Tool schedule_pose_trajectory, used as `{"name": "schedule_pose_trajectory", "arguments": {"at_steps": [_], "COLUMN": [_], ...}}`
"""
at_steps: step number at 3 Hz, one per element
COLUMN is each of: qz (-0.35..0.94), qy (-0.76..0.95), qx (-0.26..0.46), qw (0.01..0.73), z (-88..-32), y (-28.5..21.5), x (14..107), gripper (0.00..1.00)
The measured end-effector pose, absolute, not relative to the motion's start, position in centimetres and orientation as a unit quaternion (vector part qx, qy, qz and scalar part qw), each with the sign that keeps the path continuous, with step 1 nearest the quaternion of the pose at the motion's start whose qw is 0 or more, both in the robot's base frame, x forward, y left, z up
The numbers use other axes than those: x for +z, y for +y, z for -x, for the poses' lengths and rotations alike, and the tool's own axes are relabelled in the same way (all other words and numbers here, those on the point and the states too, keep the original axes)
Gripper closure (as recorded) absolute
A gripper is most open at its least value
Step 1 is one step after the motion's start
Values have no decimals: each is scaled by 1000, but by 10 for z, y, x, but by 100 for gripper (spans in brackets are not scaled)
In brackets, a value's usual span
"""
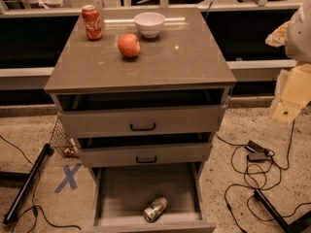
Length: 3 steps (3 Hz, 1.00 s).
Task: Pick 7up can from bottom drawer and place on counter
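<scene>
Near the front lip of the pulled-out bottom drawer, the 7up can lies on its side, angled, untouched. The right gripper shows at the right edge of the view, fully open, and the pick looks not yet begun. The next move calls for a low reach into the drawer to close across the can's body, then a lift to bare bench right of the red fruit.
</scene>
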State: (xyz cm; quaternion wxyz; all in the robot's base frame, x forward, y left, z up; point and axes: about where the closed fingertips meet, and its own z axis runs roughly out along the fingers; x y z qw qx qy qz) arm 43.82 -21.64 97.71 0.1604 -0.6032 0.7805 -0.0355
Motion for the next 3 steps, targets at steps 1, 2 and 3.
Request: {"name": "schedule_pose_trajectory", "arguments": {"at_steps": [1, 2, 3], "qz": [603, 617, 663], "qy": [780, 774, 735], "qx": [-36, -19, 2], "qw": [160, 140, 141], "z": [-438, -452, -447], "y": [-216, -199, -149], "x": [977, 941, 877], "gripper": [0, 0, 0]}}
